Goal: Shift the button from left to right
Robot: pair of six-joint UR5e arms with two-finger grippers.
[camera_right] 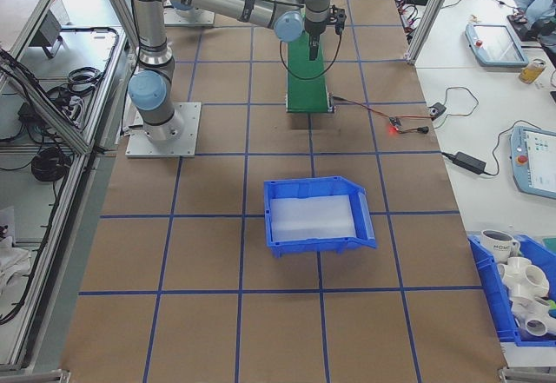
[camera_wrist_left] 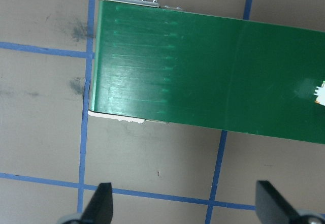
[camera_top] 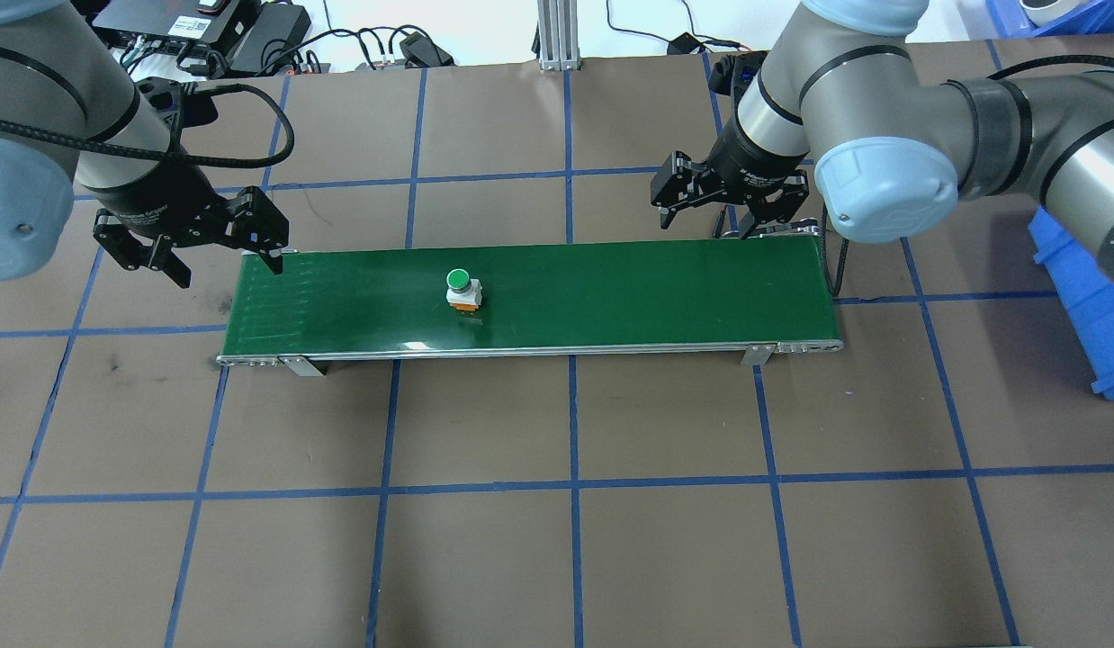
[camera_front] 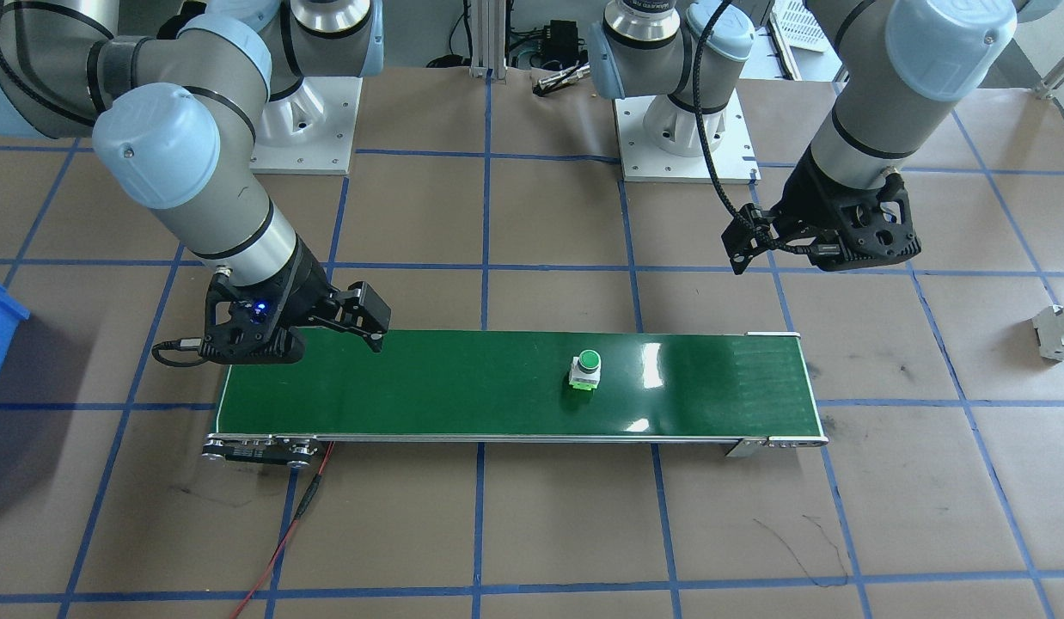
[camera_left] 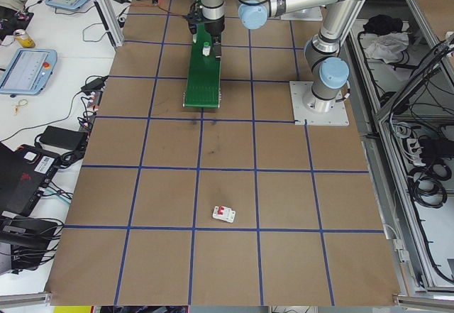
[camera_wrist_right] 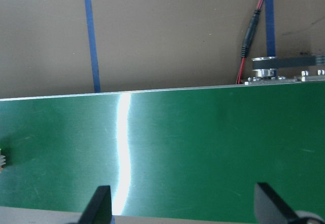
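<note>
The button, with a green cap on a white body, stands upright on the green conveyor belt, a little left of its middle in the overhead view. It also shows on the belt in the front-facing view. My left gripper hovers open by the belt's left end, well apart from the button, and its wrist view shows wide fingers with nothing between them. My right gripper hangs open over the belt's far edge near the right end. Only a sliver of the button shows in the right wrist view.
A white breaker with red marks lies on the brown paper beyond the belt's left end. A blue bin stands past the belt's right end. A red-black cable runs from the belt's motor end.
</note>
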